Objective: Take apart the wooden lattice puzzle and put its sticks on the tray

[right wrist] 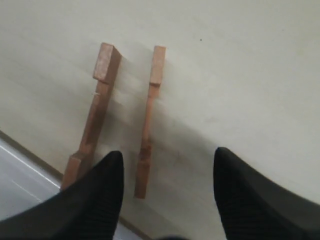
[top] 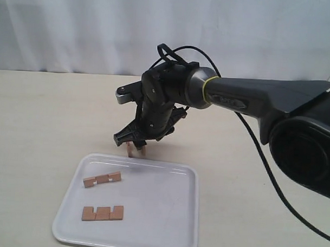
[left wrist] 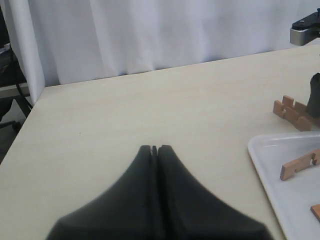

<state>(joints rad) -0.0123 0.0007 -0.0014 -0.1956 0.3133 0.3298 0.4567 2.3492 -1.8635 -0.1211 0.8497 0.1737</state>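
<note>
Disassembly done. 2 sticks (top: 102, 179) on tray (top: 162, 210); other 2 sticks (right wrist: 95, 115) on table (top: 46, 114) beside tray, not yet moved. R gripper (right wrist: 167, 165) over them, fingers apart. L gripper (left wrist: 154, 148) fingers together.

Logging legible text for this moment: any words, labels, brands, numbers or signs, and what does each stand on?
No text can be read in any view.
Oval badge on the right arm: its lettering is too blurred to read.
The tray and sticks show no markings.
</note>
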